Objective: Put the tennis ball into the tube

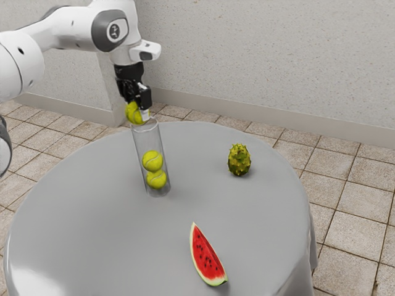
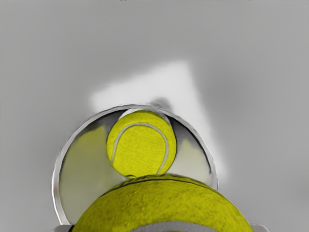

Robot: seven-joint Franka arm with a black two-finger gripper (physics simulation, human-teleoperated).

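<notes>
Clamped between the tips of the tool (image 1: 138,112) just above the tube (image 1: 148,139), the tennis ball (image 1: 132,113) should be light, springy and hardly slippery, best held by opposite sides across its middle

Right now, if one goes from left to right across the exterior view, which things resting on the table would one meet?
Clear tube with two tennis balls inside, watermelon slice, spiky yellow-green fruit.

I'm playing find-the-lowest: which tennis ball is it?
The bottom ball in the tube; another sits above it, and the gripper holds the third.
</notes>
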